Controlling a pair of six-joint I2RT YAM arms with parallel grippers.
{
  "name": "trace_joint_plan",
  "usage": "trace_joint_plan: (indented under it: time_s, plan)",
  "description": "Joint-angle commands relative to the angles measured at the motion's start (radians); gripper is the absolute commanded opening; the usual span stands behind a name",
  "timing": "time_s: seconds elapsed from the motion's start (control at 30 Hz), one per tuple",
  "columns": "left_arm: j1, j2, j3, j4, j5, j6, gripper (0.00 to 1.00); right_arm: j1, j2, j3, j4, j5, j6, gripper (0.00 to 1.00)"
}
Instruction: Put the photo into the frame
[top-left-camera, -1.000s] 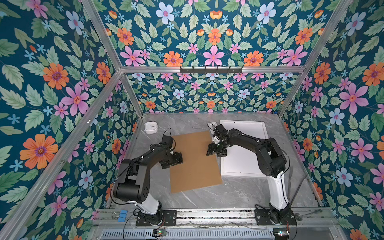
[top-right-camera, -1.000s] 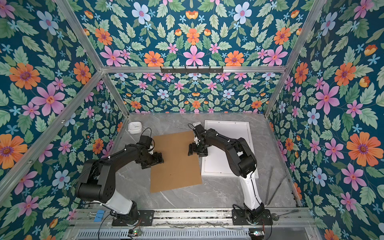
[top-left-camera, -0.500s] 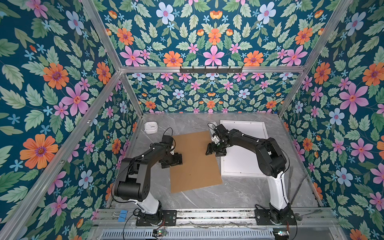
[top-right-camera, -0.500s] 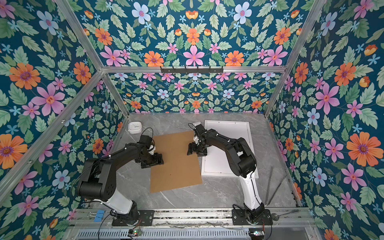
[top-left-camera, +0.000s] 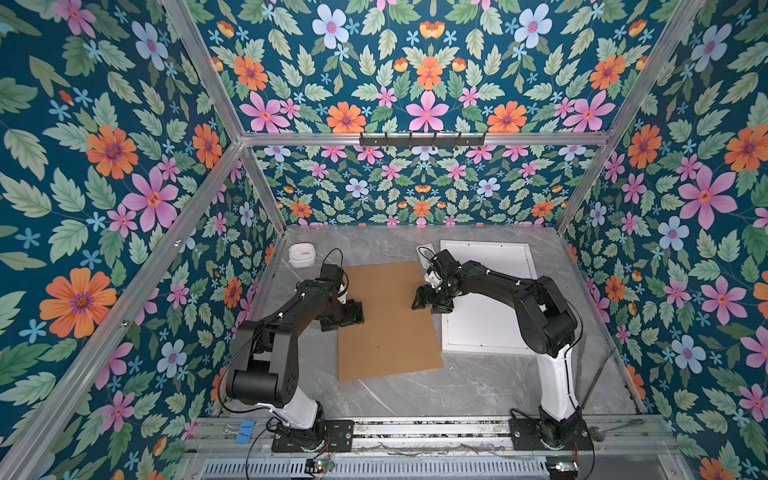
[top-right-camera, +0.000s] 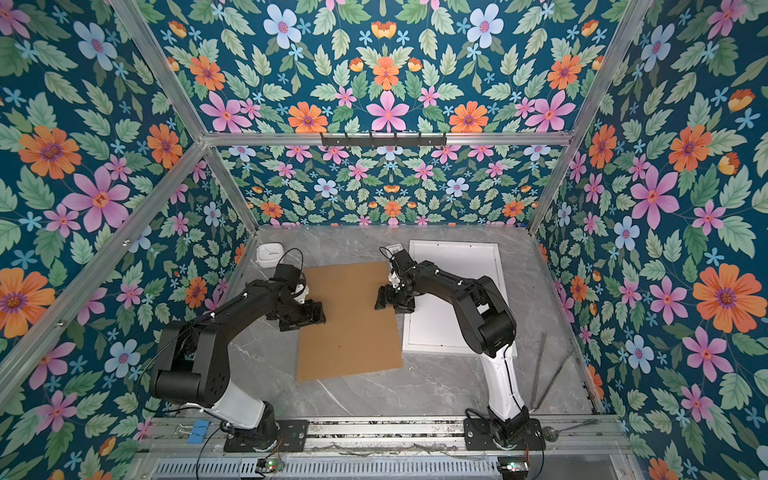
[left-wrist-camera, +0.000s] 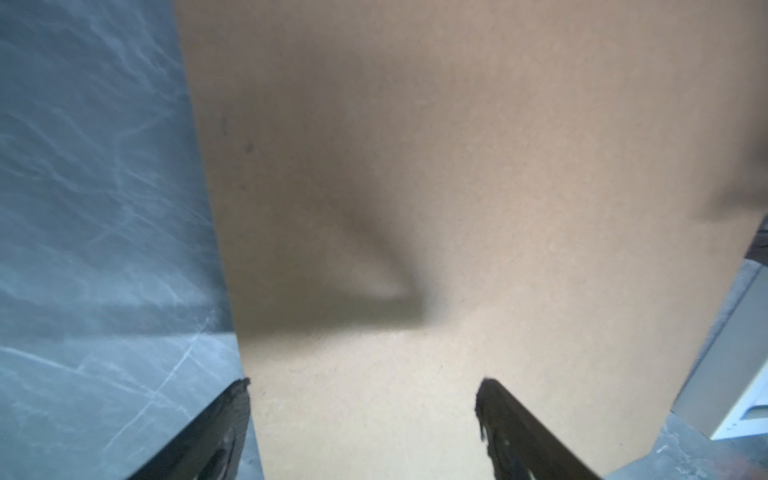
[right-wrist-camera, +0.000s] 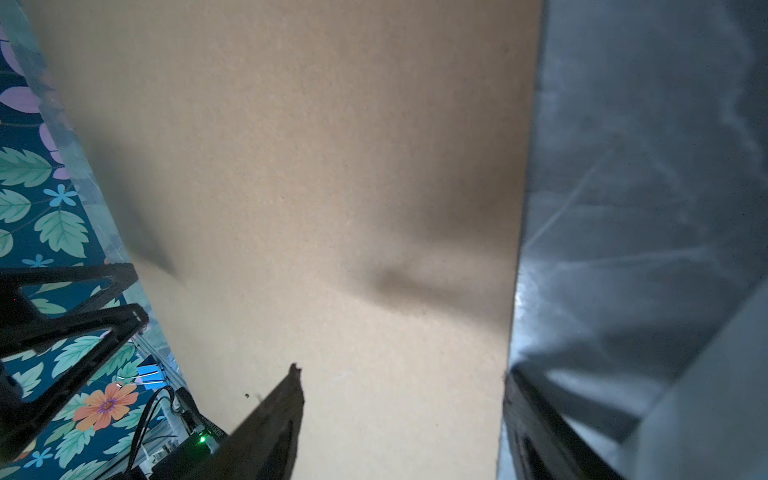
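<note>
Unmoved, board lies beside frame on marbled tabletop.

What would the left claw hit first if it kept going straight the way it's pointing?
Most likely the brown board. The left claw, with its jaws open, aims down at the board's flat face near one edge, with nothing in between. I can't tell whether it is touching the board.

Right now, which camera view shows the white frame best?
A top view: both top views show the frame nearly whole, lying beside the brown board. The left wrist view catches one corner; the right wrist view, only a blurred pale edge.
</note>
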Motion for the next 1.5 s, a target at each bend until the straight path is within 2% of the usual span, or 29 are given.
trace_joint_plan:
  time_s: [0.0, 0.23, 0.5, 0.6, 0.67, 0.77, 0.87, 1.0, 1.1, 1.27, 1.47]
  plan:
    - [-0.002, -0.020, 0.013, 0.014, 0.132, -0.001, 0.88, 0.006, 0.026, -0.021, -0.011, -0.036, 0.018, 0.76]
    - [0.005, -0.080, 0.024, -0.025, 0.143, -0.016, 0.88, -0.021, 0.018, -0.049, 0.035, -0.077, 0.021, 0.76]
    - [0.028, -0.132, 0.040, -0.041, 0.242, -0.039, 0.88, -0.055, 0.005, -0.106, 0.113, -0.137, 0.034, 0.76]
    - [0.034, -0.155, 0.046, -0.047, 0.247, -0.043, 0.88, -0.059, 0.008, -0.111, 0.125, -0.143, 0.038, 0.76]
    - [0.041, -0.156, 0.046, -0.064, 0.199, -0.041, 0.88, -0.060, 0.010, -0.111, 0.123, -0.141, 0.038, 0.76]
    - [0.044, -0.129, 0.046, -0.103, 0.024, -0.042, 0.88, -0.060, 0.008, -0.105, 0.118, -0.134, 0.040, 0.75]
    - [0.056, -0.098, 0.012, -0.077, -0.079, -0.052, 0.89, -0.059, 0.008, -0.086, 0.099, -0.121, 0.033, 0.75]
    - [0.080, -0.045, 0.011, -0.086, -0.268, -0.072, 0.89, -0.060, 0.004, -0.068, 0.079, -0.120, 0.025, 0.75]
    - [0.112, -0.042, -0.006, -0.043, -0.258, -0.074, 0.90, -0.059, 0.003, -0.061, 0.073, -0.125, 0.022, 0.76]
    - [0.137, -0.011, -0.020, -0.029, -0.326, -0.066, 0.92, -0.054, -0.005, -0.056, 0.073, -0.134, 0.019, 0.77]
    - [0.152, 0.024, -0.061, 0.063, -0.154, -0.062, 0.92, -0.043, 0.005, -0.047, 0.073, -0.152, 0.014, 0.79]
